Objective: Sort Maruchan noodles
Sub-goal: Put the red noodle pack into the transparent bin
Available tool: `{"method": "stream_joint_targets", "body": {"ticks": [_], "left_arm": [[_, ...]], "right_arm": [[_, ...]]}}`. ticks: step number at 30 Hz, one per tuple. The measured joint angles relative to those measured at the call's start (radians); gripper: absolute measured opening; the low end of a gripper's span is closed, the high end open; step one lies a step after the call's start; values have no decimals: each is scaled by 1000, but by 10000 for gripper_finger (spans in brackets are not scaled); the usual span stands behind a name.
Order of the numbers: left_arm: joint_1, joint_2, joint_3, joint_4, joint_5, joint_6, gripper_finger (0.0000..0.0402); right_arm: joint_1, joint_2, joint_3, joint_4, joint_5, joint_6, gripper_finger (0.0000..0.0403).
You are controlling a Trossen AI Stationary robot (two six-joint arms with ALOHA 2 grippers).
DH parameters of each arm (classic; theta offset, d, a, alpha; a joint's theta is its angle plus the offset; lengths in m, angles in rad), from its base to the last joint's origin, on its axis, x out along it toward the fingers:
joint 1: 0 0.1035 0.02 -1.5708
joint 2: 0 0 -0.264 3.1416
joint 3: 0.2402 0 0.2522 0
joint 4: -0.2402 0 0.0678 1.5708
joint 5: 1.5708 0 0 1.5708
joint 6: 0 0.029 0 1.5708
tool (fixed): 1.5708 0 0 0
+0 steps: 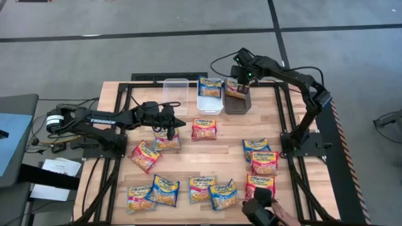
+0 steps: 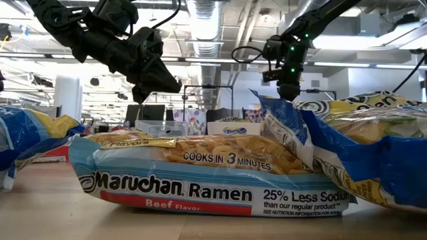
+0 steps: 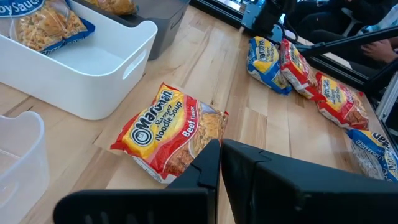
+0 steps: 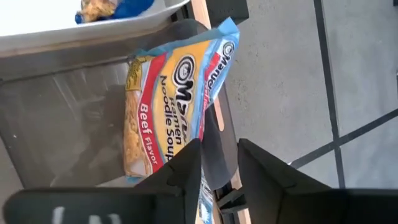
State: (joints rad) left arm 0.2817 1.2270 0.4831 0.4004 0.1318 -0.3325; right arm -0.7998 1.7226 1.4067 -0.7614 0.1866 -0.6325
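The wooden counter fills the centre of the high view, with three bins in a row along its upper edge: a clear bin at the left, a white bin in the middle and a dark grey bin at the right. The step in hand is judged to be the release of a packet into the dark grey bin. The right gripper is positioned directly above that bin, and in the right wrist view its fingers are seen parted by a narrow gap with nothing between them, while a beef packet leans against the bin wall just beyond their tips. One blue packet is already lodged in the white bin; the clear bin appears unfilled. Roughly ten Maruchan noodles are scattered over the lower half of the counter. The left gripper is held at centre left over a packet, its fingers pressed together and empty, with a red packet lying just ahead in the left wrist view. For the next move, the right arm would need to be raised clear of the bin rim and directed to the nearest unsorted packet, presumably in the cluster at the right; the fingers should be opened wider, since the flat, crinkly wrappers are likely to slip.
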Motion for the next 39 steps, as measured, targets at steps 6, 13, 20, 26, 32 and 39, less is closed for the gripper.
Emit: {"method": "stream_joint_targets", "body": {"ticks": [6,13,20,26,32,39], "left_arm": [[0,0,0,1,0,0,0],[4,-26,0,4,37,42,0],[4,-139,0,6,66,142,0],[5,-293,0,5,81,148,21],[4,-431,0,-19,93,147,76],[4,-513,0,-6,30,192,144]], "right_arm": [[34,-16,0,-8,11,65,151],[167,-92,0,-47,111,95,157],[317,-158,0,-46,135,193,158],[425,-192,0,-47,135,282,158],[526,-216,0,-49,135,403,158],[656,-220,0,-50,135,543,158]]}}
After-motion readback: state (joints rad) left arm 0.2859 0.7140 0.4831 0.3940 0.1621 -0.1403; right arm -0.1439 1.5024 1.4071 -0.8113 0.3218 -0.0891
